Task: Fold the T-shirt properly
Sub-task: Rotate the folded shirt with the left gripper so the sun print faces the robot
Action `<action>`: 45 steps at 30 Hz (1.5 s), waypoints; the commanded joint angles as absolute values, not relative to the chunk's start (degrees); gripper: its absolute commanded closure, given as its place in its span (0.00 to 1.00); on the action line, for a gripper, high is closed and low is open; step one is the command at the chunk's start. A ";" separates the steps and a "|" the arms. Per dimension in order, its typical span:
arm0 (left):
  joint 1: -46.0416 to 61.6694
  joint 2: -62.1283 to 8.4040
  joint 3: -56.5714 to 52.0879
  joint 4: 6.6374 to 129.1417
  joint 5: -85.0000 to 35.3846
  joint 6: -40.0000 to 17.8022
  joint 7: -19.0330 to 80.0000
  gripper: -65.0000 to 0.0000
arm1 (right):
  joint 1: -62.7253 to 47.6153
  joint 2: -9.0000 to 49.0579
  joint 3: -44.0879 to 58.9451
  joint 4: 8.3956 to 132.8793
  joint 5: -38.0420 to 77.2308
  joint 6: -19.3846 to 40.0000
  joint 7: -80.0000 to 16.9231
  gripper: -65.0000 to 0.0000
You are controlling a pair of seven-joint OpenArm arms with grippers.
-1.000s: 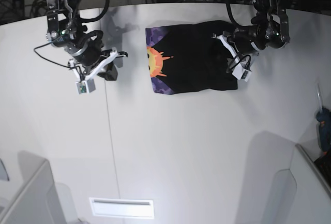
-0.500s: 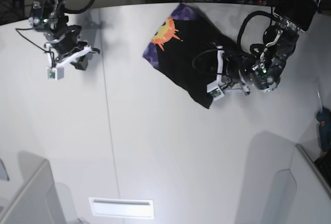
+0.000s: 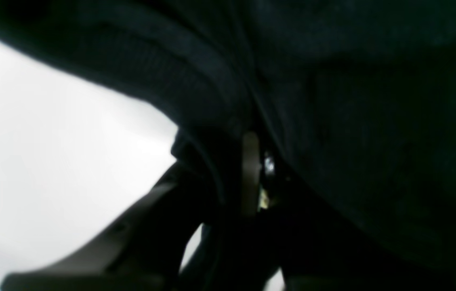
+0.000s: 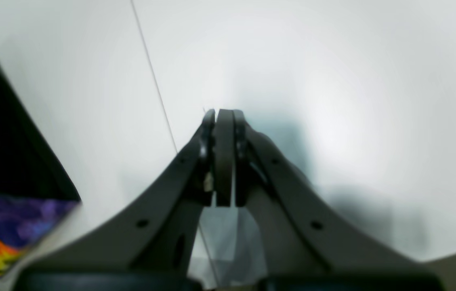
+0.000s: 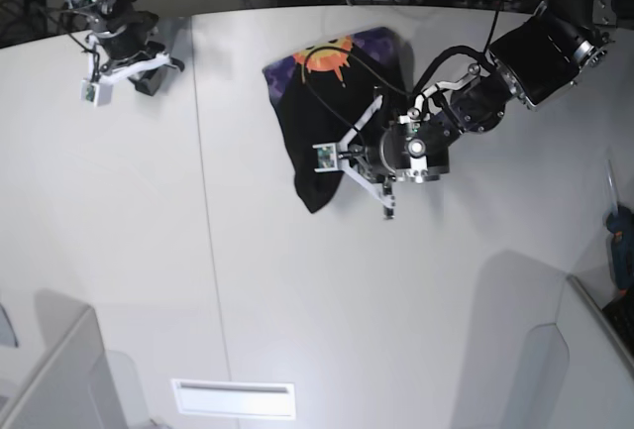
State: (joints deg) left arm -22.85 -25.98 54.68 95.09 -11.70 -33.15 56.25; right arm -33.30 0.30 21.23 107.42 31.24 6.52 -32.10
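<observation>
The T-shirt [image 5: 322, 117] is lying bunched on the white table [image 5: 297, 280], sun print at its far end; the left fingers [image 3: 252, 173] are pinching its black cloth, while the right fingers [image 4: 223, 133] are hanging closed and empty, well apart from it

The large black cloth T-shirt [image 5: 322, 142] is showing an orange-yellow sun print on purple along its far edge. The smooth white tabletop [image 5: 396, 300] is showing a thin dark seam line. The left claw [image 5: 357, 166] is showing black with white trim.
</observation>
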 commanded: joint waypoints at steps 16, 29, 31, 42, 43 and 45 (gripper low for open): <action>-21.23 -20.35 56.04 95.69 0.66 -40.00 53.76 1.00 | -36.09 -0.75 21.32 108.53 31.69 6.99 -30.73 1.00; -21.76 -20.35 55.96 95.69 0.66 -40.00 54.02 1.00 | -36.00 -0.75 21.23 108.53 31.60 6.99 -30.73 1.00; -21.93 -20.35 55.60 95.69 0.66 -40.00 54.02 1.00 | -35.91 -0.75 21.23 108.53 31.60 6.99 -30.73 1.00; -26.07 -19.12 54.55 95.87 0.48 -40.00 54.02 0.30 | -35.91 -0.75 21.23 108.53 31.60 6.99 -30.73 1.00; -26.24 -19.03 53.76 95.96 0.22 -40.00 54.02 0.29 | -35.91 -0.75 21.14 108.53 31.60 6.99 -30.73 1.00; -26.33 -18.07 51.74 96.31 0.22 -40.00 54.02 0.30 | -36.00 -0.75 21.14 108.53 31.60 6.99 -30.81 1.00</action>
State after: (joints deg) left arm -24.91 -18.39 52.58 95.24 -0.23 -40.38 54.26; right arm -35.77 -0.97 21.04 107.42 31.07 6.52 -31.88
